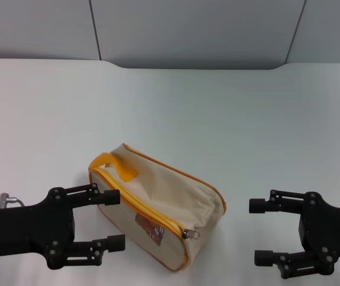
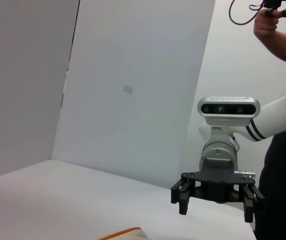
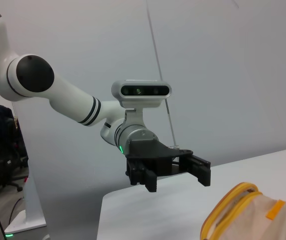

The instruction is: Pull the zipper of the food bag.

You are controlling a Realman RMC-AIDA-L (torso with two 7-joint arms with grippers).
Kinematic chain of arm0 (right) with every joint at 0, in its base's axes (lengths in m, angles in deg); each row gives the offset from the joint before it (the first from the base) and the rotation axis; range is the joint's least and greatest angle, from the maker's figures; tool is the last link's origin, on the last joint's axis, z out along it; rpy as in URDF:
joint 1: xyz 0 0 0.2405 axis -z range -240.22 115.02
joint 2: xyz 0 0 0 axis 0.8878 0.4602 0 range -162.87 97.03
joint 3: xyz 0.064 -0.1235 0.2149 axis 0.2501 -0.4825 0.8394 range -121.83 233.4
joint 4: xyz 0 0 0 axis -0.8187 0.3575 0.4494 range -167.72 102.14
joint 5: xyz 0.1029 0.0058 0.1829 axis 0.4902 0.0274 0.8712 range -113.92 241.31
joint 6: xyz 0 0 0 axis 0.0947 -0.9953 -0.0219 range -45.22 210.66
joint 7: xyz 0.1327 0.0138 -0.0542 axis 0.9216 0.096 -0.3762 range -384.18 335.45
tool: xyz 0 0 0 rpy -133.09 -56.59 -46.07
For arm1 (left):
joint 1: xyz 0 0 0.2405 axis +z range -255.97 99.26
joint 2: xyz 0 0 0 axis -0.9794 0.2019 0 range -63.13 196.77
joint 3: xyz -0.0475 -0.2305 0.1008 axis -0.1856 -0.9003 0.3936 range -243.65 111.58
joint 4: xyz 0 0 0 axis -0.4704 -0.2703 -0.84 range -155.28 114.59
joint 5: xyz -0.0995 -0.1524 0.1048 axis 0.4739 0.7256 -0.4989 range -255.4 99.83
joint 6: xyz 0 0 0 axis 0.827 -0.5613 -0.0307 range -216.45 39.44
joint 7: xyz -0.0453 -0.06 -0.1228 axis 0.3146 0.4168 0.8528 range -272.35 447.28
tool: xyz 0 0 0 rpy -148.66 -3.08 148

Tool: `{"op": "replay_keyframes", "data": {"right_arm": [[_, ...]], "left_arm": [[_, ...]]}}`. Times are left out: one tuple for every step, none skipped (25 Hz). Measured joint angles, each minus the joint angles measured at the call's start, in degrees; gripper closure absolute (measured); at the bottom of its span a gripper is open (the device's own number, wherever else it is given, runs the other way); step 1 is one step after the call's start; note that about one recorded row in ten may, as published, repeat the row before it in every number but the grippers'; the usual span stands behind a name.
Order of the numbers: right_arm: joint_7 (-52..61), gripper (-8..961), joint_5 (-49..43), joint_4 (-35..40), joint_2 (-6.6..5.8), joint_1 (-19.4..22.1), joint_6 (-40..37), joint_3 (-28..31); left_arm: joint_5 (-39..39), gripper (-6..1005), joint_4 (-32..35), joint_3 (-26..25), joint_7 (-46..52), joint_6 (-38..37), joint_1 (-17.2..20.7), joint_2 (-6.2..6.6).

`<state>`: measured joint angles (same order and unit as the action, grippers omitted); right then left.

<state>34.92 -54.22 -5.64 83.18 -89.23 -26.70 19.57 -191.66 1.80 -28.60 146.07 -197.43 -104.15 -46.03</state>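
Nothing is being pulled yet: the bag (image 1: 158, 202) is lying on the bench (image 1: 229, 113), its zipper (image 1: 190, 233) untouched, while the left claw (image 1: 115, 219) and right claw (image 1: 259, 232) are both hovering spread beside it.

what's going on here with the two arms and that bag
A two-armed robot is set up to pull the zipper on a beige food bag lying on the white table. Nothing is gripped yet. The left gripper is open beside the bag's handle end, one fingertip close to it. The right gripper is open too, off to the bag's other side. The silver pull tab sits at the bag's near corner.
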Motion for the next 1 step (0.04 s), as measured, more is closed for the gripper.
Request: {"op": "replay_keyframes", "data": {"right_arm": [[0.0, 122, 0.0, 0.0, 0.0, 0.0, 0.0, 0.0]], "left_arm": [[-0.1, 217, 0.0, 0.0, 0.0, 0.0, 0.0, 0.06]]}}
